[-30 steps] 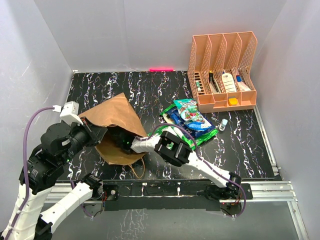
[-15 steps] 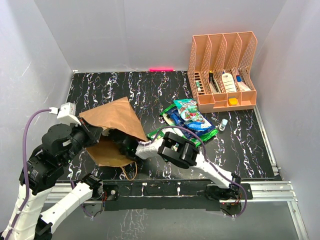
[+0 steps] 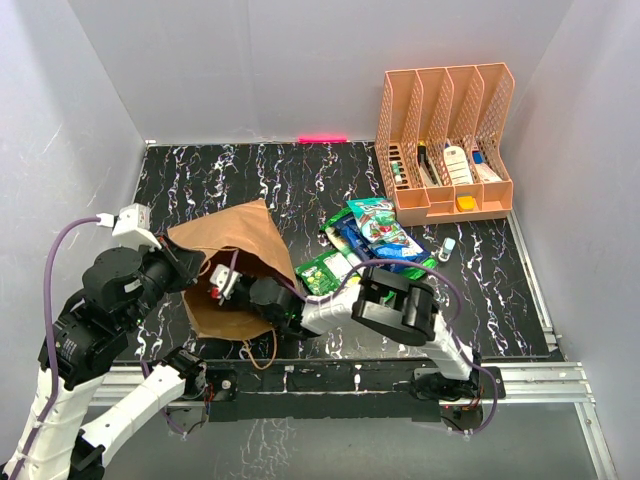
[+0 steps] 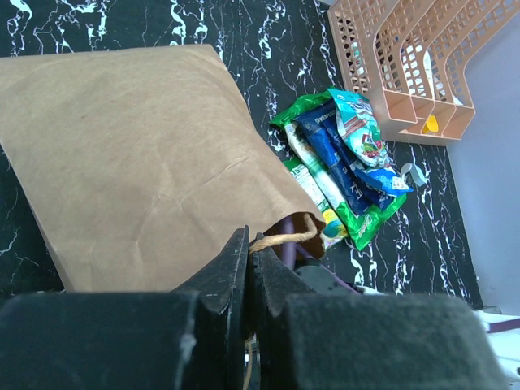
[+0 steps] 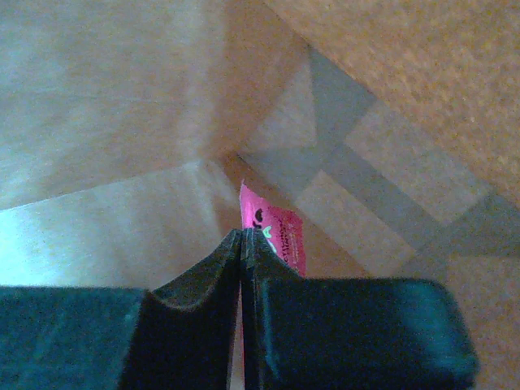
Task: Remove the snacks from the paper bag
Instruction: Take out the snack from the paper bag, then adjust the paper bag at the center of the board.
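Note:
The brown paper bag (image 3: pixel 240 235) lies on its side at the left, mouth toward the right; it fills the left part of the left wrist view (image 4: pixel 130 154). My left gripper (image 3: pixel 190 264) is shut on its twisted handle (image 4: pixel 280 238) at the upper mouth edge and holds the mouth up. My right gripper (image 3: pixel 216 290) is deep inside the bag, shut on a small red packet (image 5: pixel 280 236) near the bag's bottom fold (image 5: pixel 382 162). Outside the mouth lie a large green packet (image 3: pixel 405 270), a dark blue one (image 3: pixel 362 240), a teal-green one (image 3: pixel 380 224) and a small green one (image 3: pixel 322 270); the pile also shows in the left wrist view (image 4: pixel 349 162).
The orange file rack (image 3: pixel 445 140) with small bottles stands at the back right, and shows in the left wrist view (image 4: pixel 406 57). A small bottle (image 3: pixel 446 248) lies beside the packets. The right arm's elbow (image 3: pixel 395 300) hangs over the table just right of the bag mouth.
My right gripper has moved toward the front inside the bag, its elbow swinging out to the right. The left gripper has kept the mouth held up. The small green packet now shows beside the mouth.

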